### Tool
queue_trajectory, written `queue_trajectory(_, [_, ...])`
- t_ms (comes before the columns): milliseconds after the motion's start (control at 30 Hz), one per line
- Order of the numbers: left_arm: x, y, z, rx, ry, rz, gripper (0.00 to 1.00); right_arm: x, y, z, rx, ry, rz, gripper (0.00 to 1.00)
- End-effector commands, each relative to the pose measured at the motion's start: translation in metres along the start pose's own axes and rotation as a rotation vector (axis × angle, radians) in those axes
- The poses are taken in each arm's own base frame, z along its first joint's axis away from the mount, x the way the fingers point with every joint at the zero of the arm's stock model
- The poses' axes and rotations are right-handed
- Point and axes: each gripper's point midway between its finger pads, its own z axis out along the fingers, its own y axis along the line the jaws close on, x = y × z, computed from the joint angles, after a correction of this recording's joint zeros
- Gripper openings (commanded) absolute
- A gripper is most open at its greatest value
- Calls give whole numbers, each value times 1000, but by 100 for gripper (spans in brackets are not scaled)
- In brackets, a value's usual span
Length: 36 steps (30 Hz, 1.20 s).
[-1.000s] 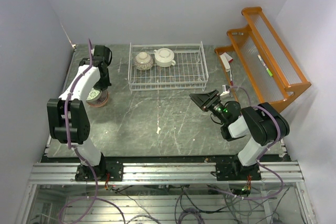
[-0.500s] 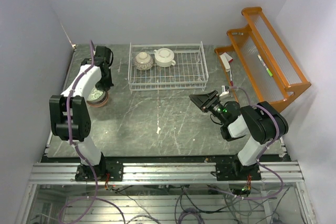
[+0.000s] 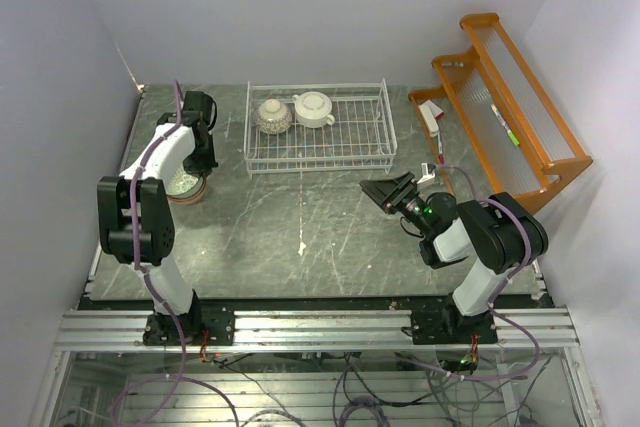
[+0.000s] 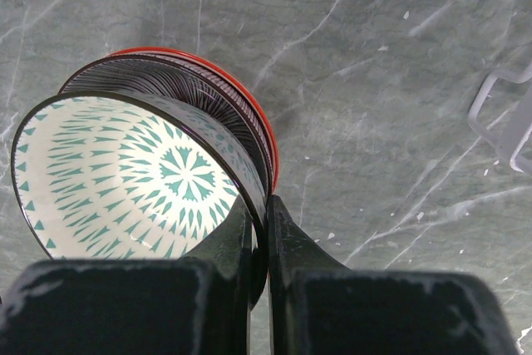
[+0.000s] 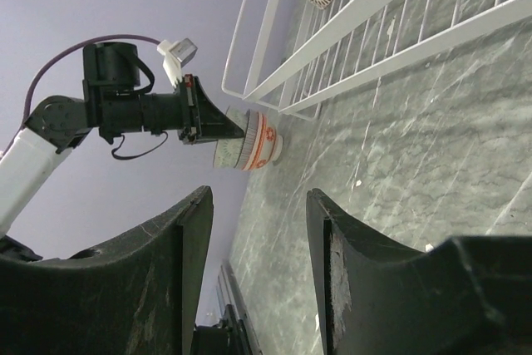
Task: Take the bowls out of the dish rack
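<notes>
On my overhead feed the left gripper (image 3: 192, 169) is down over a stack of bowls (image 3: 185, 185) that sits close to the left edge of the desk (image 3: 300, 237), about midway between its near and far edges; the left wrist camera shows the fingers (image 4: 291, 247) pinched together on the rim of the topmost one, a teal-patterned bowl (image 4: 141, 176), one finger inside the rim and one outside; under it I can see a black-striped bowl (image 4: 199, 89) and, lowest, a bowl with a red rim (image 4: 249, 101), all nested; from the right wrist camera the stack rests on the desk surface.

The dish rack (image 3: 340, 160) stands at the far edge of the desk, roughly centred; two bowls are in it, both toward its far-left corner: a grey-patterned bowl (image 3: 273, 115) and, just to its right, a white bowl with a side handle (image 3: 313, 108); whether those two touch I cannot tell.

The right gripper (image 3: 383, 190) is over the right half of the desk, close to the rack's near-right corner, pointing left; its fingers (image 5: 187, 239) are about half open with nothing between them.

An orange wooden shelf (image 3: 510, 107) stands along the right edge.
</notes>
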Motion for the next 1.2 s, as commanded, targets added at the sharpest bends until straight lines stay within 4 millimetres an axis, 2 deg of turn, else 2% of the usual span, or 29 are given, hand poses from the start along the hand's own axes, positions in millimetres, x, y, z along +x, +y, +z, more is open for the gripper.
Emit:
queue_trajectory(0, [-5, 9, 3, -33, -9, -8, 7, -22, 56, -1, -244, -88, -143, 48])
queue_trajectory(100, [-4, 10, 4, -37, -3, -9, 11, -20, 52, 0, -234, -83, -133, 48])
queue_trajectory(300, [-2, 6, 5, -10, 4, -17, 26, -20, 49, 2, -228, -77, -128, 47])
queue_trajectory(833, [-7, 12, -6, -20, -32, -35, 28, -17, 45, 3, -220, -65, -128, 47])
queue_trajectory(933, [-8, 14, -8, -32, -42, -39, 30, -17, 44, 3, -217, -66, -127, 47])
queue_trajectory(1067, [-9, 15, -10, -35, -52, -42, 40, -17, 43, 3, -216, -66, -128, 47])
queue_trajectory(1167, [-9, 16, -11, -39, -55, -45, 42, -17, 44, 2, -217, -65, -129, 47])
